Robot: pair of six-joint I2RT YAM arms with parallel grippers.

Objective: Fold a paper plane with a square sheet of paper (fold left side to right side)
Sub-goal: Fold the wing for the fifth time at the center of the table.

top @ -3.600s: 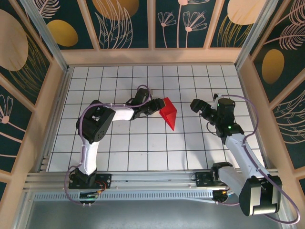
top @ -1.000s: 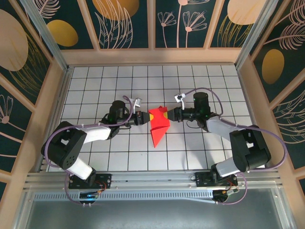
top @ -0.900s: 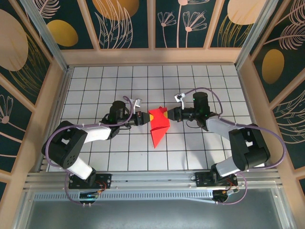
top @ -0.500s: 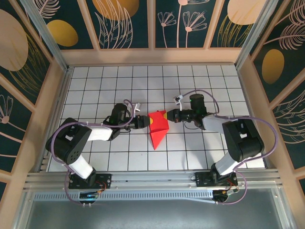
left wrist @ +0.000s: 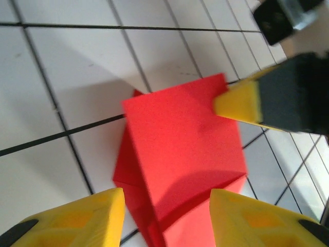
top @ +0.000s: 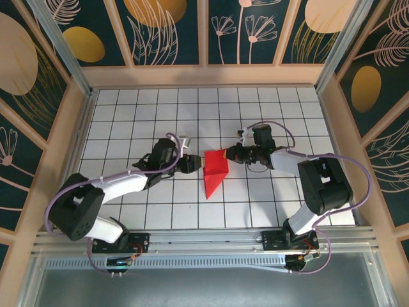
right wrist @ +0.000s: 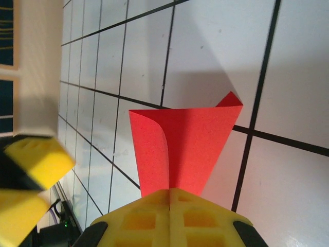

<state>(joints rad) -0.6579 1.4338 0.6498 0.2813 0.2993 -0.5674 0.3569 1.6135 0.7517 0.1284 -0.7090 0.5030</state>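
Setting: a white table (top: 128,109) ruled in a black grid, boxed in by wooden framing and dark wall panels (top: 166,25) painted with gold leaves and flowers.

Task's thing: a bright red paper (top: 214,171) lies near the middle of the table, between the two arms. From above it is a narrow triangle, broad at the far end and pointing toward the arm bases.

Paper's state: partly folded. In the right wrist view a top layer rises off the table with one edge curling, and a small corner peeks out behind it.

Right gripper (top: 226,155): pressed together on the paper's far right edge, pinching the raised layer. In the left wrist view its yellow tip sits on the flap's corner.

Left gripper (top: 195,164): spread apart, holding nothing. It sits just beside the paper's left edge, and its yellow fingers (left wrist: 77,221) frame the sheet in its own camera.

Step in hand: probably laying the lifted flap across and setting the crease.

Doing it well: keep the pinch shallow, near the edge, so the thin sheet does not crumple. Bring the flap over low and flat until the edges meet. The free left gripper could pin the lower layers so the paper does not slide. Press along the fold only once the edges line up.

Risk: pulling while the base is unpinned would likely drag the whole paper sideways.
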